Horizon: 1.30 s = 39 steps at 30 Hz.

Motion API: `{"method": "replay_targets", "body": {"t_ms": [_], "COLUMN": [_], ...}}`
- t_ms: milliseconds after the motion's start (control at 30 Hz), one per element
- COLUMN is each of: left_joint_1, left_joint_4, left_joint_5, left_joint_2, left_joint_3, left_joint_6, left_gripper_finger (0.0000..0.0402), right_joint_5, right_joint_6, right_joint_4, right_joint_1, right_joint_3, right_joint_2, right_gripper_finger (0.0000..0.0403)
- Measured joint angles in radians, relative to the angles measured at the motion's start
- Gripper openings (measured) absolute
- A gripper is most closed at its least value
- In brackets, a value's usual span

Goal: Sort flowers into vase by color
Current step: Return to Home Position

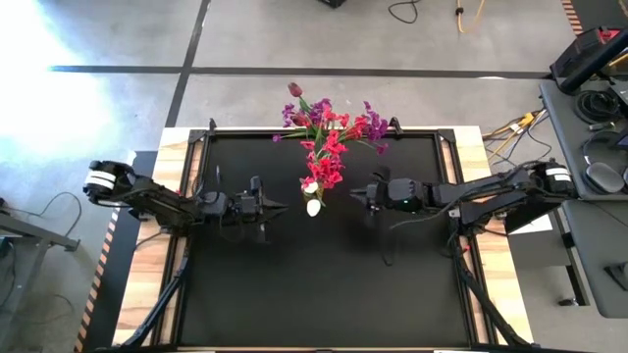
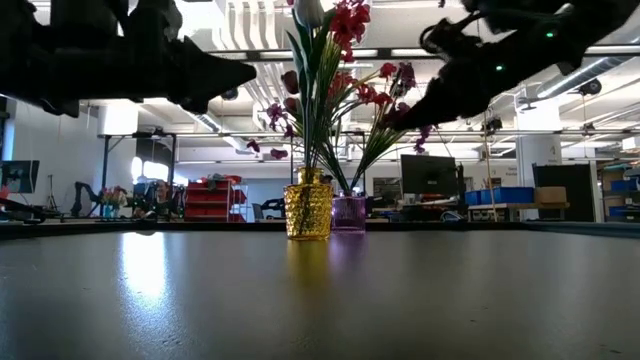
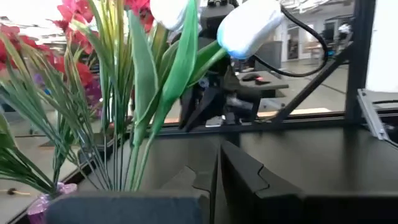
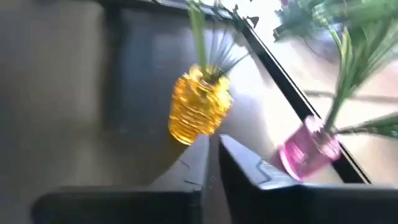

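Observation:
A yellow ribbed vase and a small pink-purple vase stand at the table's far middle. The yellow vase holds red sprays and a white tulip that leans toward the near side. Purple sprays rise from the pink vase. My left gripper is shut, just left of the white bloom, pointing right. My right gripper is shut too, just right of the red sprays, and points left, with the yellow vase ahead of its fingers. Neither holds anything.
The black table top stretches from the vases to the near edge. Metal rails and wooden strips border it left and right. A desk with headphones stands beyond the right edge.

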Motion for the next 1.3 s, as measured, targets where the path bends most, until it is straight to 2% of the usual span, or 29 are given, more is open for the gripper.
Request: {"method": "replay_targets", "body": {"t_ms": [33,100,533,633,833,1033,1300], "left_joint_1": [0.016,0.046,0.143,0.157,0.170,0.183,0.205], "left_joint_4": [-0.001,0.001,-0.007,-0.059,-0.207,-0.365,-0.497], "left_joint_5": [0.028,0.064,0.155,0.167,0.195,0.207,0.176], "left_joint_2": [-0.006,-0.021,-0.189,-0.242,-0.361,-0.491,-0.641], "left_joint_3": [-0.008,-0.023,-0.173,-0.201,-0.222,-0.222,-0.228], "left_joint_6": [-0.004,-0.004,-0.005,-0.013,-0.024,-0.015,-0.009], "left_gripper_finger": [0.0004,0.0001,0.0000,0.0000,0.0000,0.0000,0.0000], "right_joint_5": [-0.022,-0.058,-0.144,-0.154,-0.247,-0.243,-0.109], "right_joint_6": [-0.011,-0.025,-0.051,-0.052,-0.066,-0.050,-0.077], "right_joint_4": [0.020,0.034,0.036,0.031,0.010,-0.004,-0.077], "right_joint_1": [0.000,0.001,0.000,0.000,0.000,0.000,-0.001], "right_joint_3": [-0.021,-0.062,-0.344,-0.393,-0.468,-0.533,-0.553], "right_joint_2": [-0.025,-0.086,-0.542,-0.641,-0.798,-0.914,-1.041], "right_gripper_finger": [0.0025,0.0016,0.0012,0.0012,0.0012,0.0012,0.0012]}}
